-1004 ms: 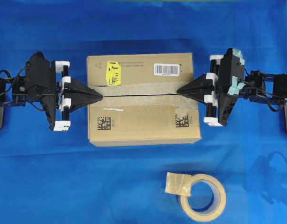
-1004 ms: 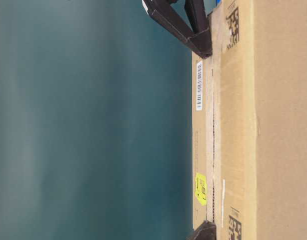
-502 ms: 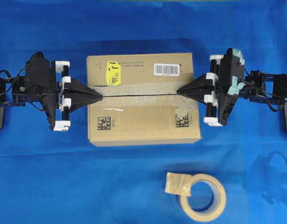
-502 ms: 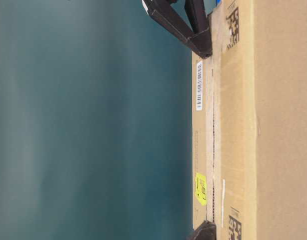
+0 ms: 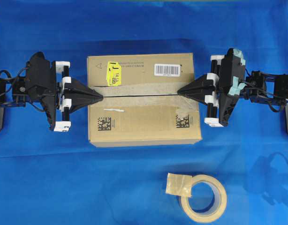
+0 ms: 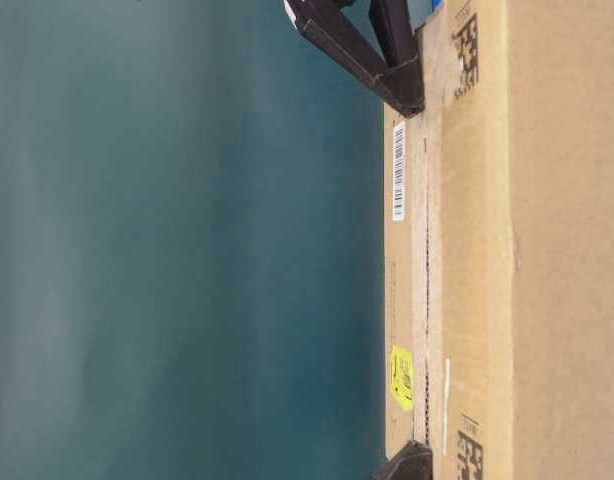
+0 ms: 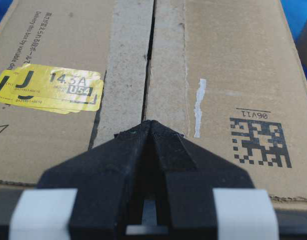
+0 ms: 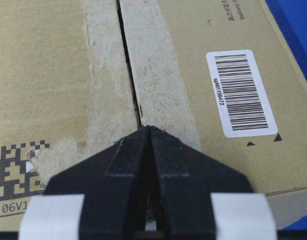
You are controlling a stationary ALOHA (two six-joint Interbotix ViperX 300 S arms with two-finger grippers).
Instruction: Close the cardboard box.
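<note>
The large plain brown corrugated cardboard box (image 5: 144, 98) lies flaps-down, the left end effector (image 5: 101, 97) and right end effector (image 5: 179, 91) pinched shut, empty, at opposite seam ends. Stiff and probably light, its flaps look best pressed flat near the seam.

Left gripper (image 5: 101, 98) and right gripper (image 5: 179, 92) apparently pinched closed, facing inward.

You have one cardboard box (image 5: 144, 99), its top flaps down. On it: two printed square codes (image 5: 104, 123), one barcode label (image 5: 167, 69), one yellow sticker (image 5: 114, 73). One tape roll (image 5: 203, 198) lies on the one blue cloth (image 5: 64, 183). Two grippers: left gripper (image 5: 102, 97), right gripper (image 5: 178, 92), each with fingers pressed together.
</note>
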